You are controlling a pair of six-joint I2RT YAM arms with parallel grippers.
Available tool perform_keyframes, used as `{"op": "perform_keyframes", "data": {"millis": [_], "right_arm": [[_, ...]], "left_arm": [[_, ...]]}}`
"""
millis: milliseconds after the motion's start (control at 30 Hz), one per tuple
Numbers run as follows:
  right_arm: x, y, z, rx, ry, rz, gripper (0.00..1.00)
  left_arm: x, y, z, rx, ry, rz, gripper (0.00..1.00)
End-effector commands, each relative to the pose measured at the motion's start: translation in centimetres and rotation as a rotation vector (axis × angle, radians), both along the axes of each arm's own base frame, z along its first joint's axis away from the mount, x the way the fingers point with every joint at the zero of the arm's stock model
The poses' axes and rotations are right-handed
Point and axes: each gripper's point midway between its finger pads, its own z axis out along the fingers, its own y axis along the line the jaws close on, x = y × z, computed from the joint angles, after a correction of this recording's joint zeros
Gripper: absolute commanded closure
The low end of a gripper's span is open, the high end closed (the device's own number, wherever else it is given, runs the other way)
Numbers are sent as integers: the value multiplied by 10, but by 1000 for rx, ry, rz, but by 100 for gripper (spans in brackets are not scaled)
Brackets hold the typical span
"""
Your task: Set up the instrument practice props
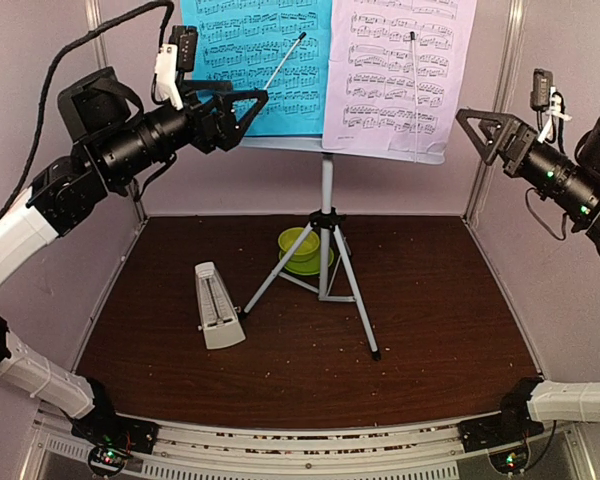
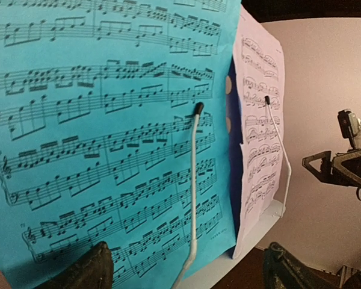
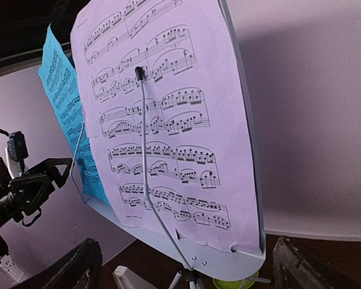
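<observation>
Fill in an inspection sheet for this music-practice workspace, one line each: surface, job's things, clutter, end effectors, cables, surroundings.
Surface: dark brown wooden table, speckled with pale crumbs.
Job's things: pale music stand on silver tripod upright at centre; blue music sheet and pale pink music sheet side by side on it, each under a wire page holder; cream pyramid metronome lying on its back left of the tripod.
Clutter: lime-green bowl on its saucer, by the tripod's legs.
End effectors: left end effector and right end effector both open, empty, apart from the sheets.
Cables: black cable looping over the left arm.
Surroundings: pale lilac walls.
</observation>
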Motion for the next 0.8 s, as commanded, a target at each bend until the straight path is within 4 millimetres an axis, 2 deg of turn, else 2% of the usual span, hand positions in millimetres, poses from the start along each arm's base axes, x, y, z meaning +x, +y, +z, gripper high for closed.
{"op": "perform_keyframes", "data": {"millis": [0,100,200,367,433,500,567,633,767], "right_arm": [[5,-6,-45,-41,143,-21,0],[8,-8,-79,-91,240,-34,0],[11,-9,-116,-126,319,-39,0],[23,-9,-179,-188,490,-55,0],[29,-8,-201,-217,555,-65,0],[35,-10,-223,-239,612,-95,0],[41,-16,-244,-254,658,-144,0],[42,-17,-256,-264,676,-157,0],[42,-22,-265,-229,676,-188,0]], "left_arm": [[15,37,-16,-106,146,97,12],[29,67,-43,-124,253,220,12],[41,96,-76,-107,360,376,12],[50,133,-140,-68,536,581,12],[50,139,-158,-49,586,621,9],[50,138,-176,-25,624,626,3],[50,136,-191,-18,663,627,2],[50,136,-209,-8,724,650,2],[49,131,-245,50,834,670,2]]}}
